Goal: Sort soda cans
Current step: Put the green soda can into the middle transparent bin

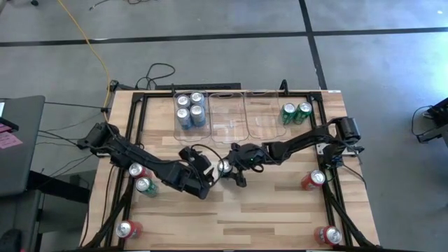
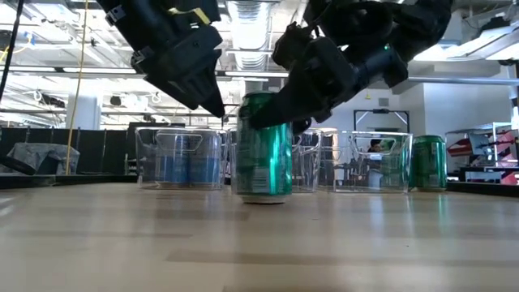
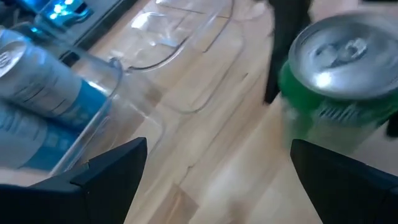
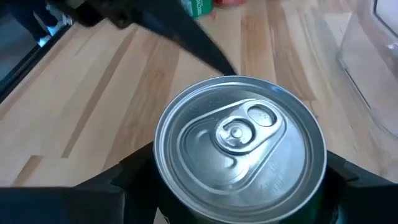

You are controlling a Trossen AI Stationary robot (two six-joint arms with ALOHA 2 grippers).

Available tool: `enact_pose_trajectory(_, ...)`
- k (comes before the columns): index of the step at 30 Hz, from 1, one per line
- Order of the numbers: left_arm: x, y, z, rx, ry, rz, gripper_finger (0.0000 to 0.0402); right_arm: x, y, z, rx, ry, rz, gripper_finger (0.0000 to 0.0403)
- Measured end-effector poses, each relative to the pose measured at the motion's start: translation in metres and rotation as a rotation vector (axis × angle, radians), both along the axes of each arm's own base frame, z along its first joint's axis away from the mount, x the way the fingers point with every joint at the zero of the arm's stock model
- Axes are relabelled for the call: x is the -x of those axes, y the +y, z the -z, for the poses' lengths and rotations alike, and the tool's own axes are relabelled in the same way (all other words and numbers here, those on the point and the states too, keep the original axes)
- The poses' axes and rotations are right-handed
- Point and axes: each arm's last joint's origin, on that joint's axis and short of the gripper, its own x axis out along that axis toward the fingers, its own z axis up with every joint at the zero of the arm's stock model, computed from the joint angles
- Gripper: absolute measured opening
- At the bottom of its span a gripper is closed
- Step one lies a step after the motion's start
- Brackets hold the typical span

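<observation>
A green soda can (image 2: 262, 150) with a silver top (image 4: 239, 134) stands upright on the wooden table near its middle (image 1: 224, 166). My right gripper (image 4: 237, 177) reaches in from the table's right and is shut on its upper part. My left gripper (image 3: 217, 186) is open just to the can's left (image 2: 212, 99), its fingertips pointing down and touching nothing. In the left wrist view the can (image 3: 339, 74) sits off to one side, beyond the fingers. My right gripper pinches the green can's upper wall just below the rim (image 2: 280, 122), one finger (image 4: 134, 171) on each side. The fingers slant down from above and from the table's right. The can is upright, with its base (image 2: 261, 197) on the table.
Three clear bins (image 1: 227, 119) line the far edge. The left one holds several blue cans (image 1: 190, 109). Two green cans (image 1: 296, 112) stand right of the bins. Red cans (image 1: 136, 170) (image 1: 128, 229) (image 1: 315, 180) (image 1: 329, 234) and a green can (image 1: 145, 185) stand near the table's sides.
</observation>
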Motion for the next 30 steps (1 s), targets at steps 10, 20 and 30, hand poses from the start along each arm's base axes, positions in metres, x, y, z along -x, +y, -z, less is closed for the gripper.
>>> enact_pose_trajectory(10, 0.017, -0.008, -0.003, -0.010, -0.016, -0.061, 0.0391, 0.029, -0.008, -0.073, 0.052, -0.153, -0.015, 0.0303)
enact_pose_trajectory(20, 0.019, -0.014, -0.003, -0.011, -0.024, -0.051, 0.0391, 0.066, -0.070, -0.135, 0.191, -0.351, 0.159, 0.0302)
enact_pose_trajectory(30, 0.019, -0.013, -0.004, -0.018, -0.046, -0.070, 0.0391, 0.045, -0.148, -0.096, 0.215, -0.342, 0.386, 0.0302)
